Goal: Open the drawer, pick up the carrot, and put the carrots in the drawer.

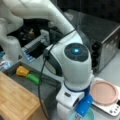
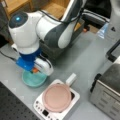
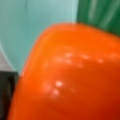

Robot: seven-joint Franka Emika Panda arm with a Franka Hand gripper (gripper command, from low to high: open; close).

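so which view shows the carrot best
The wrist view: the carrot fills it, bright orange against the teal bowl. In a front view only a small orange bit shows under the end effector; in the other it is hidden.

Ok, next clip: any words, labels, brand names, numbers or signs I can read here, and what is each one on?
No text reads in any view.
White induction cooktop under the pink pan: small control marks on its front panel, too blurred to read.
Toaster oven: dark knobs, no legible markings.
Arm joint: a blue light, not a sign.
Wrist view: only the carrot against the teal bowl, where the gripper sits.
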